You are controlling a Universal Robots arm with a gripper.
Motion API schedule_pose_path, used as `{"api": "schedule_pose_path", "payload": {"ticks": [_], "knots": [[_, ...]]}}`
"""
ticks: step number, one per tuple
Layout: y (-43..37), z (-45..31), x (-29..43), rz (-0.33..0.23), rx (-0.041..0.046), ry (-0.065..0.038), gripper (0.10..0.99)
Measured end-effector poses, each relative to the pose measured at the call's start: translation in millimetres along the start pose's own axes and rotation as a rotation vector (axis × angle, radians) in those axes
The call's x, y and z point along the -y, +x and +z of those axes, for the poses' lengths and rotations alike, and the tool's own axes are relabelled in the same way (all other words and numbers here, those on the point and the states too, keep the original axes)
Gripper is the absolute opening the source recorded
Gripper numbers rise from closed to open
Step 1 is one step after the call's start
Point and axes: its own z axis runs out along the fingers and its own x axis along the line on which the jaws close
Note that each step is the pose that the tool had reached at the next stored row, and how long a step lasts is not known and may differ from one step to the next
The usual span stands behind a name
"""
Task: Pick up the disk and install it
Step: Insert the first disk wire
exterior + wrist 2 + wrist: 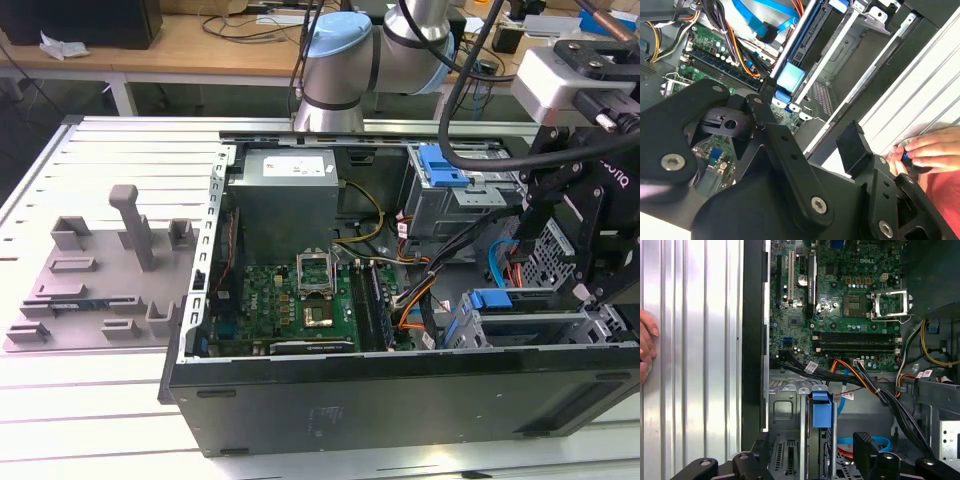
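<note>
The disk (pixel 821 410) stands on edge in a drive cage at the case's front end, showing its blue carrier handle and a thin edge. Its handle (pixel 492 299) shows at the exterior view's right, and its blue side rail (pixel 807 35) runs up the cage in the second wrist view. My gripper (pixel 562 268) hangs just above that cage, open. In the second wrist view its black fingers (pixel 852 144) spread wide, apart from the handle, with nothing between them. The first wrist view looks down past the gripper (pixel 815 456) onto the disk's handle.
The open computer case (pixel 400 400) lies on a ribbed aluminium table (pixel 90 400). Inside are the motherboard (pixel 300 295), grey power supply (pixel 290 190), cable bundles (pixel 860 377) and another blue latch (pixel 441 166). A person's hand (pixel 932 150) rests on the table beside the case. A grey fixture (pixel 100 275) sits at the exterior view's left.
</note>
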Motion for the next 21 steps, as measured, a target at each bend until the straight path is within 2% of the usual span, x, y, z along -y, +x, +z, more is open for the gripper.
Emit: {"api": "schedule_pose_path", "payload": {"ticks": [1,2,3,4,5,6,7,8,10,12,13,14,18,21], "knots": [[-1.2,0.2,0.0,0.000,-0.0017,0.000,0.761],[-4.4,0.2,0.1,0.000,-0.0092,0.000,0.761],[-10.3,0.2,0.1,0.000,-0.0206,0.000,0.761],[-14.8,0.2,0.1,0.000,-0.0265,0.000,0.761],[-26.5,0.6,0.2,0.001,-0.0406,0.000,0.761],[-37.7,0.9,0.3,0.001,-0.0911,0.000,0.761],[-42.3,1.1,0.2,0.002,-0.1219,0.001,0.761],[-44.0,1.1,0.2,0.002,-0.1407,0.007,0.761],[-45.6,1.1,0.3,0.005,-0.1627,0.035,0.745],[-46.2,1.1,0.3,0.009,-0.1746,0.056,0.616],[-46.3,1.3,0.3,0.012,-0.1782,0.062,0.616],[-46.3,2.0,0.3,0.019,-0.1817,0.068,0.549],[-46.4,5.3,0.3,0.076,-0.1833,0.064,0.549],[-54.1,6.3,0.4,0.081,-0.2414,0.066,0.549]]}}
